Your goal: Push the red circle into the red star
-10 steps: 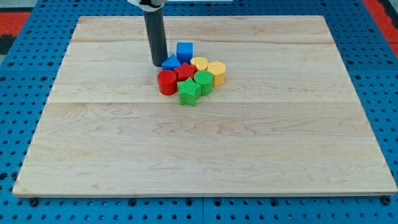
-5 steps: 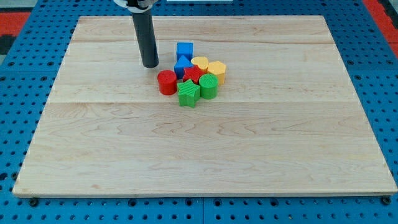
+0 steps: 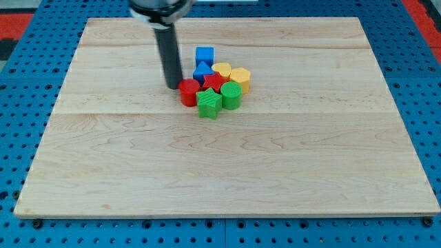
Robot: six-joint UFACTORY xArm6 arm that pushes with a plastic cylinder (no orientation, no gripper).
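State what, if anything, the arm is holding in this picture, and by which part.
Nothing is held: the arm ends in a plain dark rod with no gripper. My tip stands on the wooden board, right against the view's left side of the red circle block.

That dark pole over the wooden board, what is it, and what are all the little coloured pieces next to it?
It is the end of a robot arm: a plain rod, with no hand on it. It holds nothing; its lower end, my tip, only slides along the wooden board and pushes. One camera looks down at the board from the front. The pieces are blocks in one tight cluster: a red circle, a red star, a blue cube, a second blue block, two yellow blocks, a green star and a round green block. My tip is at the red circle's left edge.
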